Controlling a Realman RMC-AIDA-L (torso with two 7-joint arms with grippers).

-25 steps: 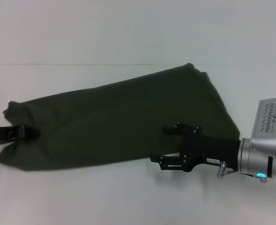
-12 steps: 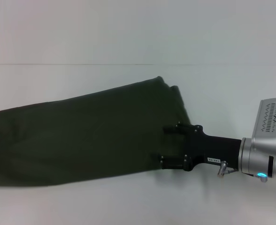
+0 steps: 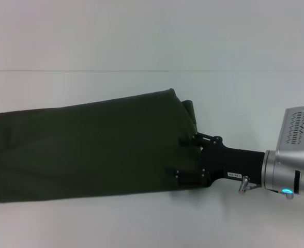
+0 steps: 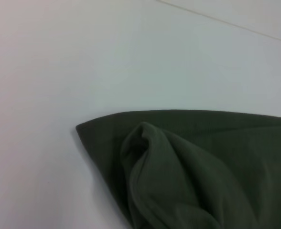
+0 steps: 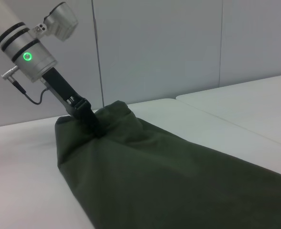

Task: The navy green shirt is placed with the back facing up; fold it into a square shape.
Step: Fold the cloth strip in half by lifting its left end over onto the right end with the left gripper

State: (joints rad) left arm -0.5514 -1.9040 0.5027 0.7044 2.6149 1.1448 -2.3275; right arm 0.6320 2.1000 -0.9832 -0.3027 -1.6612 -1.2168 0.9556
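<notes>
The navy green shirt (image 3: 85, 150) has slid further left in frame. The right gripper (image 3: 189, 160) is open at its right edge; the left gripper (image 5: 93, 125) grasps the far end. Uneven pulling could bunch the fold.

Right arm: silver cylindrical wrist w/ vented grey housing (image 3: 298, 129), blue LED ring, small metal connector; matte-black right gripper (image 3: 187, 161), screws, white label. Left arm: silver wrist, black bands, green LED (image 5: 27, 57), thin cable.
</notes>
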